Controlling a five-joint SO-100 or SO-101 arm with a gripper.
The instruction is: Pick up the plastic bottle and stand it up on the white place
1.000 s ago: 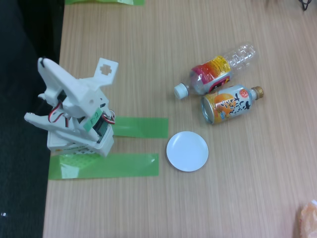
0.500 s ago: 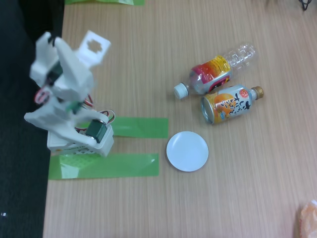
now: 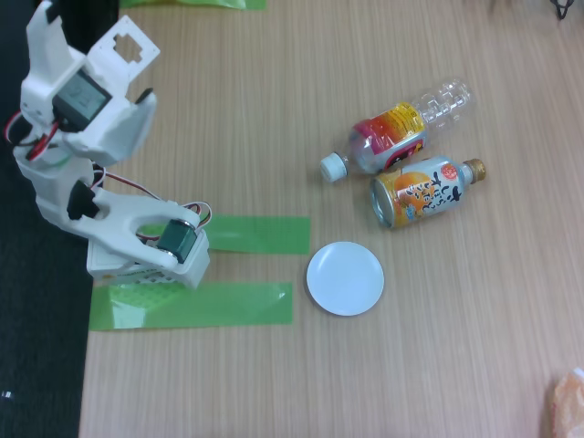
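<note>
The plastic bottle point(image 3: 401, 130) lies on its side on the wooden table at the right in the fixed view, its white cap pointing left and its clear base up-right. The white place point(image 3: 345, 278) is a small round plate below and left of the bottle, with nothing on it. My white arm stands at the table's left edge, and the gripper point(image 3: 139, 84) is raised at the top left, far from both the bottle and the plate. Nothing is between its fingers, and from this angle I cannot make out how far apart the jaws stand.
An orange-and-silver bottle-can point(image 3: 424, 192) with a gold cap lies just below the plastic bottle, nearly touching it. Two green tape strips point(image 3: 246, 234) lie beside the arm's base point(image 3: 146, 260). The table's dark left edge runs behind the arm. Something orange point(image 3: 568, 401) shows at the bottom right corner.
The arm has unfolded from its rest pose, and the gripper has swung up and to the left. Bottle, can and plate have not moved.
</note>
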